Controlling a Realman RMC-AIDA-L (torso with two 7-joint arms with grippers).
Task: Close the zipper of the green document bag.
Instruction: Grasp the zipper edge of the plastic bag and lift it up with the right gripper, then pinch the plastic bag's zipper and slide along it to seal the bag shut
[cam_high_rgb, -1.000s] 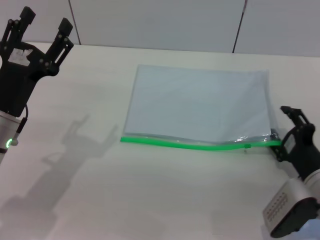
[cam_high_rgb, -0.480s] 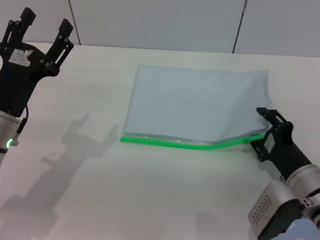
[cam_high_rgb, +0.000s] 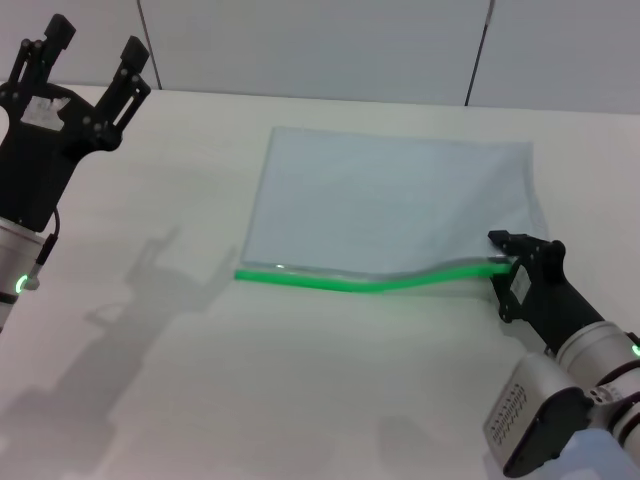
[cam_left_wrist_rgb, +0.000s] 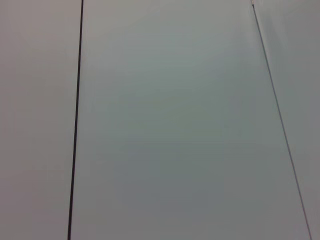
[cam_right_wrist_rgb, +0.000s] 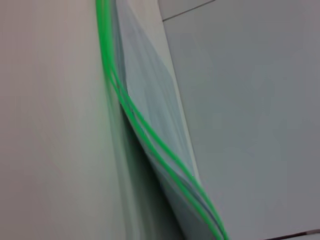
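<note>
Over the last second my right gripper (cam_high_rgb: 508, 262) had travelled leftward along the zipper (cam_high_rgb: 360, 283), dragging its right end inward so the green strip now bowed upward there. I judged the gripper was closing on the zipper's right end, closure barely begun; in the right wrist view the two tracks still ran apart. I could not tell whether its jaws were clenched on the slider. The green document bag (cam_high_rgb: 395, 205) lay flat mid-table (cam_high_rgb: 200, 380), pale and matte, grey wall panels behind. My left gripper (cam_high_rgb: 88, 58) stayed raised far left, jaws released.
</note>
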